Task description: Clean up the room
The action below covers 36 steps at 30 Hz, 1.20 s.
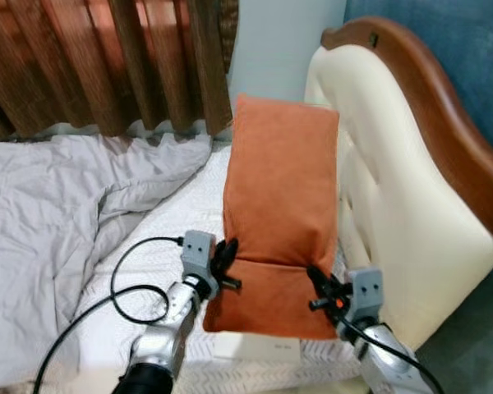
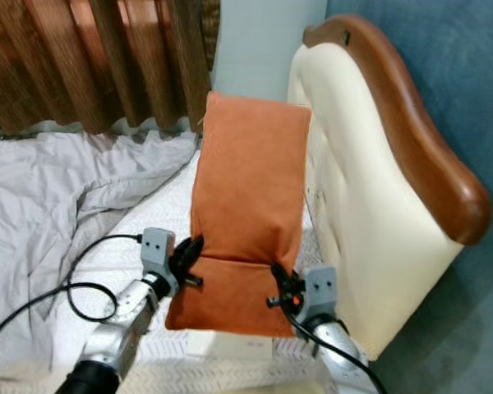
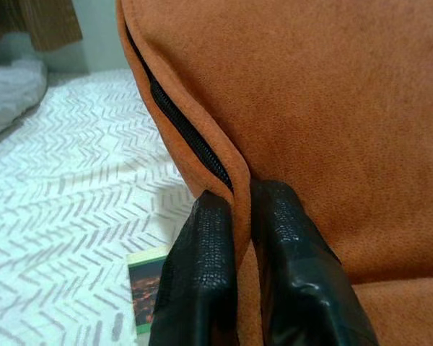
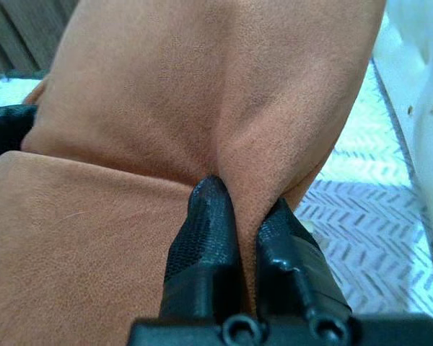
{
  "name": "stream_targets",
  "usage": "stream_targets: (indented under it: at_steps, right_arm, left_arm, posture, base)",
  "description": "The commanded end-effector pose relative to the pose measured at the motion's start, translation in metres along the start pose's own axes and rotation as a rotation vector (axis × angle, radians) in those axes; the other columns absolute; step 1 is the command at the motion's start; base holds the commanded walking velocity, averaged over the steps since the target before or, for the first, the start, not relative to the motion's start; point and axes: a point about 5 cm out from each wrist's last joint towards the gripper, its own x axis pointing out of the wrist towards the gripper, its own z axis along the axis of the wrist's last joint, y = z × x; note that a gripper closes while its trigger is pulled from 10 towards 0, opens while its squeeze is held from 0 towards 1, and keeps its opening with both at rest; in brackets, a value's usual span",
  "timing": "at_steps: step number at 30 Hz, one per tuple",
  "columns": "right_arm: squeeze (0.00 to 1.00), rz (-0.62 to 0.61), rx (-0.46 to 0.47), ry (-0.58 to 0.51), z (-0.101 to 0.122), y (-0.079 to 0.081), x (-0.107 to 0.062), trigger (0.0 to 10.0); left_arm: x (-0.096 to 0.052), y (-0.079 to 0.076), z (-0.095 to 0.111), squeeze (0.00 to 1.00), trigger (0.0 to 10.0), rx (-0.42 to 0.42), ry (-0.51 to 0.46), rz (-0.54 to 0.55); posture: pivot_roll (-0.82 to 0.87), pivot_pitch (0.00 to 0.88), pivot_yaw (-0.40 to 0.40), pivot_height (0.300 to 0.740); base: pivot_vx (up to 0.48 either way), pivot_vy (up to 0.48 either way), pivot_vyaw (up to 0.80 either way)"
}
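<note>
Closest to the robot, a small flat printed card (image 3: pixel 146 285) lies on the white bed sheet with grey zigzag marks (image 1: pixel 160 246), just under the bottom edge of the big orange soft cloth pillow (image 1: pixel 281 205). The left pincer (image 1: pixel 225 261) is pinched tight on the pillow's left edge, beside its dark zipper (image 3: pixel 187 137). The right pincer (image 1: pixel 319 285) is pinched tight on a fold of cloth at the pillow's right side. Both hold it near a crease low down. The pillow is held up above the bed, its bottom part bent forward clear of the sheet. Its right side is next to the cream padded headboard with a brown wood rim (image 1: pixel 411 156). A black cable (image 1: pixel 127 283) loops over the sheet by the left arm. Farther left, a crumpled grey blanket (image 1: pixel 49 213) covers the bed. Behind the bed hang brown striped curtains (image 1: pixel 107 57). A pale wall (image 1: pixel 283 41) is behind the pillow, and a blue wall (image 1: pixel 460 49) is behind the headboard.
</note>
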Motion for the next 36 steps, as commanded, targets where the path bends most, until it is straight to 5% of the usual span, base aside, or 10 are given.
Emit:
stream_targets:
  at_steps: [1,7,18,26,28,36]
  right_arm:
    - [0.00,-0.057,-0.032,-0.035,0.008,-0.014,-0.005,10.0]
    - [0.00,-0.025,-0.054,0.002,0.006,-0.011,-0.007,10.0]
    - [0.00,-0.008,-0.064,0.020,0.006,-0.008,-0.016,10.0]
    - [0.00,0.011,-0.098,0.046,0.000,0.003,-0.015,10.0]
    - [0.00,0.007,-0.151,0.061,-0.001,0.008,-0.010,10.0]
    - [0.00,-0.111,-0.281,0.054,0.015,-0.019,0.035,10.0]
  left_arm:
    - [0.004,0.001,0.010,0.00,10.0,0.014,-0.037,0.012]
    - [0.006,0.000,0.000,0.00,10.0,-0.031,0.000,0.035]
    - [0.006,-0.007,-0.002,0.00,10.0,0.001,0.005,-0.002]
    - [0.020,-0.003,0.001,0.00,10.0,0.004,0.033,-0.010]
    - [0.027,0.002,0.005,0.00,10.0,-0.030,0.041,0.021]
    - [0.055,-0.004,0.035,0.00,10.0,-0.021,0.024,0.028]
  posture:
    - [-0.13,0.000,0.034,0.740]
    - [-0.16,0.087,0.023,0.740]
    - [-0.18,0.119,0.019,0.740]
    - [-0.21,0.187,0.027,0.740]
    - [-0.24,0.263,0.019,0.740]
    - [-0.30,0.466,-0.006,0.740]
  base:
    - [0.345,-0.330,0.00]
    - [0.187,-0.055,0.00]
    - [0.106,-0.138,0.00]
    - [0.048,-0.035,0.00]
    - [0.000,0.000,0.00]
    - [0.000,0.000,0.00]
